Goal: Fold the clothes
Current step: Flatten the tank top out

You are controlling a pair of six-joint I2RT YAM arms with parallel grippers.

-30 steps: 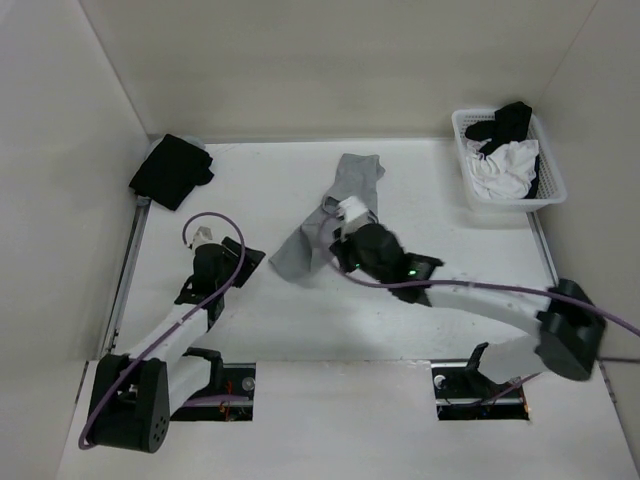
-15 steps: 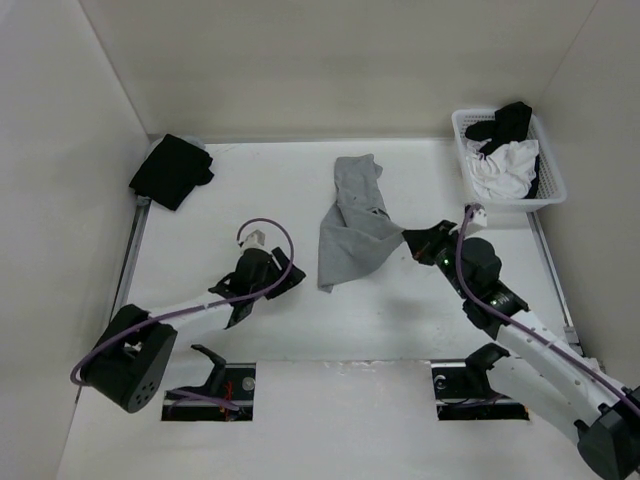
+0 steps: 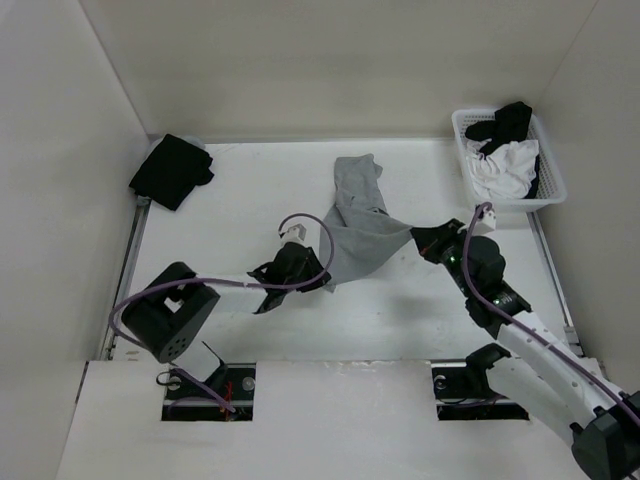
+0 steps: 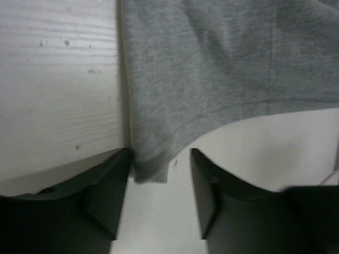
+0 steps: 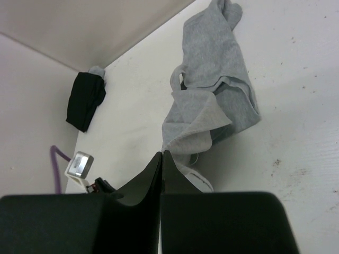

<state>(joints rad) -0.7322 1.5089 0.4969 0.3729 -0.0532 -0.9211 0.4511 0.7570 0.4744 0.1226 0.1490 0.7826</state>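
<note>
The clothes (image 3: 355, 225), one light grey garment, lie crumpled in the middle of the table, stretched out towards the right. My left gripper (image 3: 324, 282) is at the garment's near left corner. In the left wrist view its jaws stand open, and the corner of the clothes (image 4: 151, 166) lies on the table between the two fingers (image 4: 106, 190). My right gripper (image 3: 418, 240) is shut on the garment's right corner, and in the right wrist view the clothes (image 5: 212, 95) run down to the shut right gripper (image 5: 161, 157).
A black cloth bundle (image 3: 170, 170) lies in the far left corner and also shows in the right wrist view as the black bundle (image 5: 85, 103). A white basket (image 3: 510, 206) with white and black garments stands at the far right. Walls close the table on three sides.
My right gripper swung from the middle to the right, pulling the garment's corner with it. My left arm reached right to the near left corner of the clothes, and its jaws have narrowed a little.
</note>
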